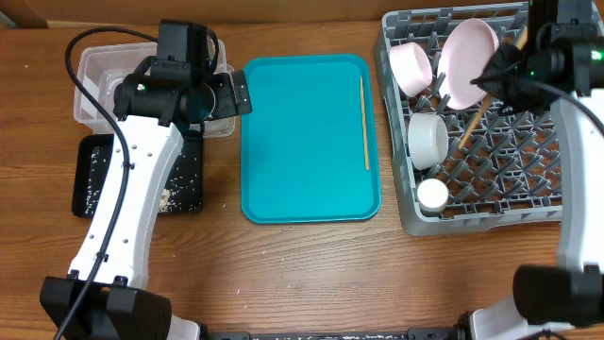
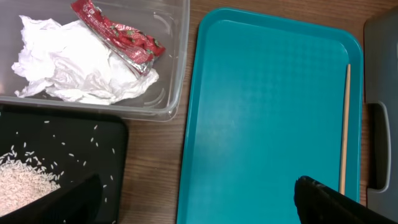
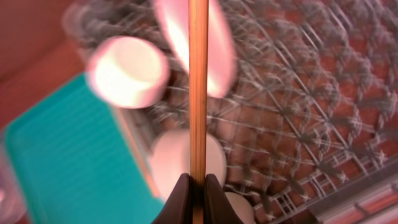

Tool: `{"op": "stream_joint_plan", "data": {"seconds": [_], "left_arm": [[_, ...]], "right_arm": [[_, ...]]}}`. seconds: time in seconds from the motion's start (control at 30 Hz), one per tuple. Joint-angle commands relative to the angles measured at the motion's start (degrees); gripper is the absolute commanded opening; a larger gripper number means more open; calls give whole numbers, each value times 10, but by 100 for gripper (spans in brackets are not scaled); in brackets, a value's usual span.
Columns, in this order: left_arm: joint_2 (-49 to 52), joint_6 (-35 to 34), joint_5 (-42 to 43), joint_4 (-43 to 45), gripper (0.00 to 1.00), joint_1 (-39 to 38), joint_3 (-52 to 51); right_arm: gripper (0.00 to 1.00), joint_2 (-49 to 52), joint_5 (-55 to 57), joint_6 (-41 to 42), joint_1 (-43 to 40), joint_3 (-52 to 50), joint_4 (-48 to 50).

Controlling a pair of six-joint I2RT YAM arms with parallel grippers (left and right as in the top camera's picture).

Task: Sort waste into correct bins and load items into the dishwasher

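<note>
My right gripper [image 3: 198,198] is shut on a wooden chopstick [image 3: 198,81] and holds it over the grey dish rack [image 1: 510,179]; overhead, the stick [image 1: 475,118] slants across the rack below the gripper [image 1: 497,74]. The rack holds a pink plate [image 1: 469,61], a pale bowl [image 1: 411,68], a grey-white bowl [image 1: 427,140] and a white cup [image 1: 432,195]. A second chopstick [image 1: 364,123] lies on the teal tray's right side. My left gripper [image 2: 199,205] is open and empty over the tray's left edge. The clear tub [image 2: 174,93] holds the tissue [image 2: 74,62] and red wrapper [image 2: 118,34]. Rice [image 2: 25,180] lies in the black tray [image 1: 94,175].
The teal serving tray [image 1: 302,142] lies mid-table between the bins and the rack. The clear tub [image 1: 94,76] sits behind the black tray at the left. My left arm stretches over both bins. The right wrist view is motion-blurred.
</note>
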Motion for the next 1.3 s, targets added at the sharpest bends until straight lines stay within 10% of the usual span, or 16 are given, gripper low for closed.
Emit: {"op": "stream_joint_plan", "data": {"seconds": [0.0,0.33,0.53,0.83,1.27], "left_arm": [[4,-2,-7,1,100,1,2],[4,-2,-7,1,100,1,2],[4,-2,-7,1,100,1,2],[4,-2,-7,1,100,1,2],[4,-2,-7,1,100,1,2]], "right_arm": [[4,26,2,77,-43,-112,62],[4,26,-29,82,-99,-310,239],[52,24,-114,-12,-101,-275,235],[54,11,-160,-114,8,-81,142],[54,177,34,-137,247,-100,177]]}}
